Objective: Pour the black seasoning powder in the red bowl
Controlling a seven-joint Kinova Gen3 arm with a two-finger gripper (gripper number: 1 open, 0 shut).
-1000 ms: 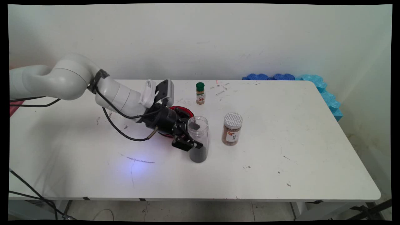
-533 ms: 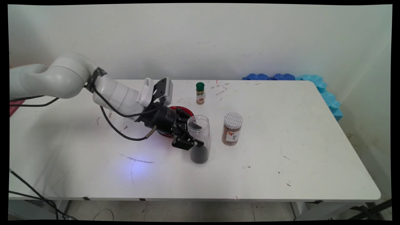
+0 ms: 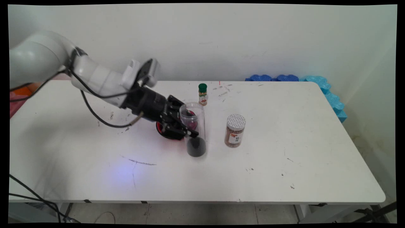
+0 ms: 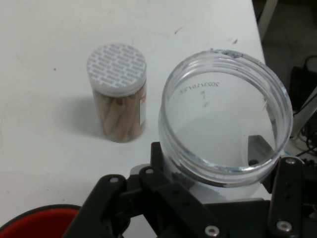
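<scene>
Clear jar (image 3: 193, 128) now raised off the table (image 3: 284, 171) (arm higher, drawn back left).

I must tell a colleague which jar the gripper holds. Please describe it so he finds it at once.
On the white table, look near the middle, just in front of the red bowl. There the black gripper clamps a tall clear jar. Unlike the capped brown jar and the green-capped bottle, it is lidless, with dark contents at the bottom.
</scene>
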